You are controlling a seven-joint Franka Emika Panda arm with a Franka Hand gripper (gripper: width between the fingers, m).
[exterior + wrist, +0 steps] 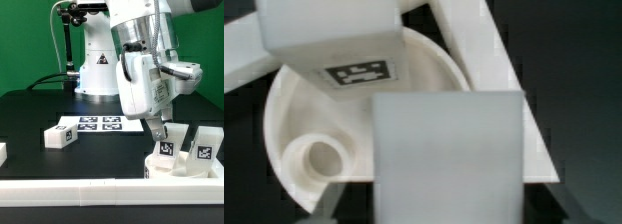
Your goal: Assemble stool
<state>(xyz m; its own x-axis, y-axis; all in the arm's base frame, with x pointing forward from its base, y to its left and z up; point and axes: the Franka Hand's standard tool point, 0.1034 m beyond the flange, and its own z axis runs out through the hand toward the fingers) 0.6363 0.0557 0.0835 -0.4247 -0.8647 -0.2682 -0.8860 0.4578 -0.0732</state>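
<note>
Hard against the border rail, the seat lies flat on the desk, holes up. The fingers hang straight above the seat, grasping an upright leg. A leg stands in the seat. Another leg lies well apart from it, toward the exterior view's left.

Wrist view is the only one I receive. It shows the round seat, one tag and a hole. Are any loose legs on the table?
Observer: Yes. A lying leg rests on the black table, at the exterior view's left of the marker board.
Operator: Is there another one near the seat?
Observer: An upright leg stands in the seat, at its right in the exterior view.
</note>
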